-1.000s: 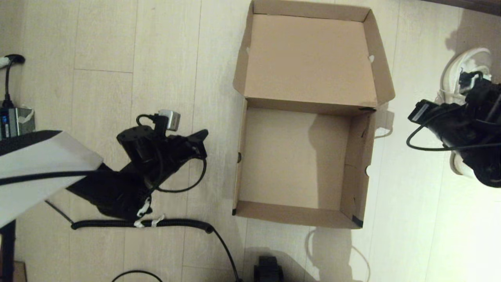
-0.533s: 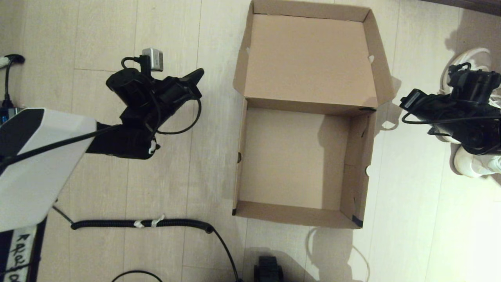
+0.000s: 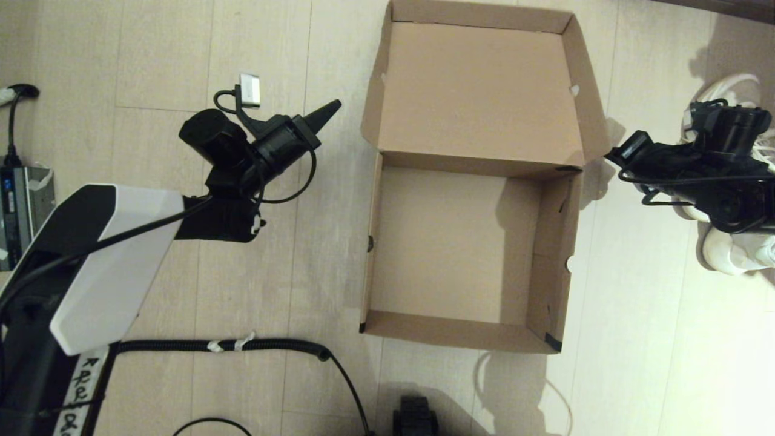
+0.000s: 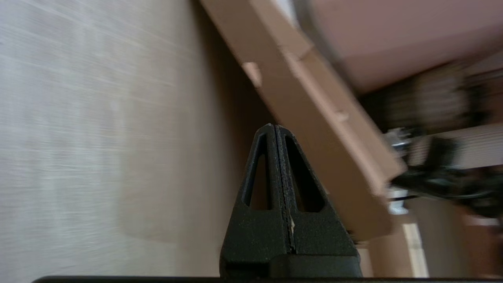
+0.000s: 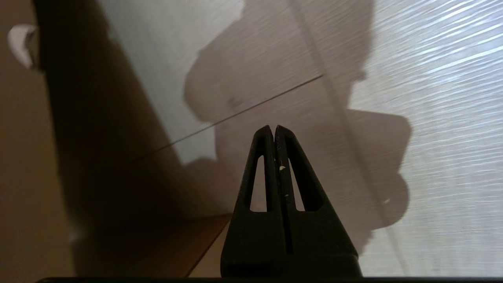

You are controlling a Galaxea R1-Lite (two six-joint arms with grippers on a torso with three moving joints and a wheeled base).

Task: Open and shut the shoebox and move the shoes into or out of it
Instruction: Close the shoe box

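You have the large brown cardboard shoebox (image 3: 466,242) sitting on the pale wood-plank floor (image 3: 266,272) with its hinged lid (image 3: 478,91) folded fully back, so the bare inside of the box faces up with nothing in it. Black tape marks its near corners.

Your left gripper (image 3: 335,107) hangs to the left of the shoebox, near the lid's left flap but apart from it, pointing toward that flap. Its two black fingers (image 4: 271,157) are pressed together with nothing between them; in the left wrist view the cardboard edge of the box (image 4: 314,129) runs just beyond the tips.

Your right gripper (image 3: 611,155) sits just beside the shoebox's right side, close to the hinge corner and the lid's right flap. Its fingers (image 5: 275,157) are also pressed together and hold nothing, pointing down at the floor beside the box.

The white chunky-soled sneakers (image 3: 729,254) lie on the floor well to the right of the shoebox, largely hidden under your right arm.

A black coiled cable (image 3: 224,346) lies on the floor left of the shoebox's near corner.
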